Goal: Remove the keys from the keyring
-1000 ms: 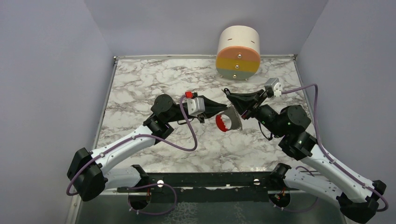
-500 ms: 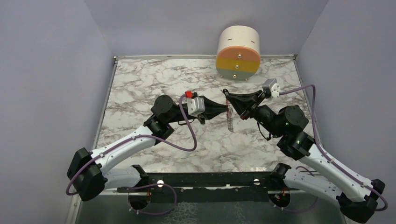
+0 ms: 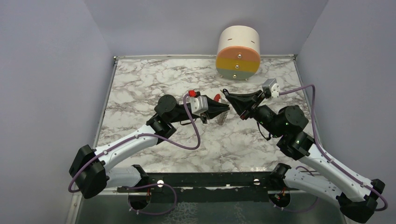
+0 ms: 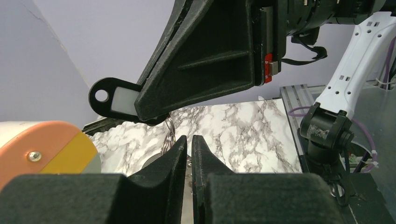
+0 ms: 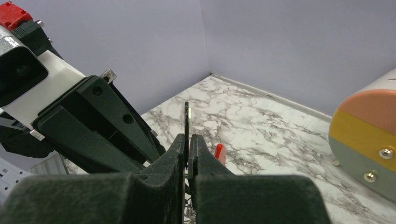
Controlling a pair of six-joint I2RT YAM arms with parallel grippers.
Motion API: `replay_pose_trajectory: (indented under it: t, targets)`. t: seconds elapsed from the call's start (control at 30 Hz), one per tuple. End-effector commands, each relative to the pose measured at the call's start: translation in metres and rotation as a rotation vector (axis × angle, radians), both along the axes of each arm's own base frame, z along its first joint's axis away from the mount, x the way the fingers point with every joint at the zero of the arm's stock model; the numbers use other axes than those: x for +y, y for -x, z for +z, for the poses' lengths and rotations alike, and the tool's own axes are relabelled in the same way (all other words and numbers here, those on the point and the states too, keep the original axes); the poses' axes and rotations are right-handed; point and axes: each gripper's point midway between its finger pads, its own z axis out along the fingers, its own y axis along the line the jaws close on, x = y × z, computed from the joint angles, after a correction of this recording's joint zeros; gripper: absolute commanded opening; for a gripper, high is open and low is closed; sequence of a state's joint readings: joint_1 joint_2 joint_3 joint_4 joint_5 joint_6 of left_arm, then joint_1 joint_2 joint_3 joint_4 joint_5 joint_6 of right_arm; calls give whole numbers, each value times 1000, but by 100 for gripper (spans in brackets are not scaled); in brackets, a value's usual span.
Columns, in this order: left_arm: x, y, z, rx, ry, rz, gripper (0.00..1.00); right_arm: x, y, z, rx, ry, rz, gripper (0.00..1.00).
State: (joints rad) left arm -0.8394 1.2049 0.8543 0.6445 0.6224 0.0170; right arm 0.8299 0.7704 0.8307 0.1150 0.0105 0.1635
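Marble table (image 3: 140, 84), walled left, right and behind, stretched open around the meeting arms; drum (image 3: 238, 46) at back edge. Right gripper (image 5: 187, 142) pinched a black tag (image 4: 114, 98). Left gripper (image 4: 189, 142) was closed to a slit, contents unclear. Keys (image 3: 221, 117) dangled just beside both tips.

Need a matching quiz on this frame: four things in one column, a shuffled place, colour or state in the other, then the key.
Things:
1. black tag
2. chain-like strip
3. curved plastic piece
4. round drawer unit

Place, colour or state:
A. red
B. at the far edge of the table
C. pinched in the right gripper
D. silvery, dangling in the air

Pairs: 1-C, 2-D, 3-A, 4-B
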Motion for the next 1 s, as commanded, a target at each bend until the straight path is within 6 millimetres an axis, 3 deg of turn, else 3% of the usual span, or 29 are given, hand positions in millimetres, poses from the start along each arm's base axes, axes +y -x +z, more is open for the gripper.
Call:
replay_pose_trajectory:
  t: [0.0,0.2,0.63,0.97]
  targets:
    - [2,-3,18,-39,49,32,14,-1,4,15,-38,-44,13,1]
    - [3,-2,20,-48,58,30,14,0,5,15,-35,-45,22,1]
    - [6,0,15,-79,69,36,5,-5,7,19,-52,-62,7,1]
    - [2,-3,15,-61,73,38,13,-3,9,23,-57,-58,24,1]
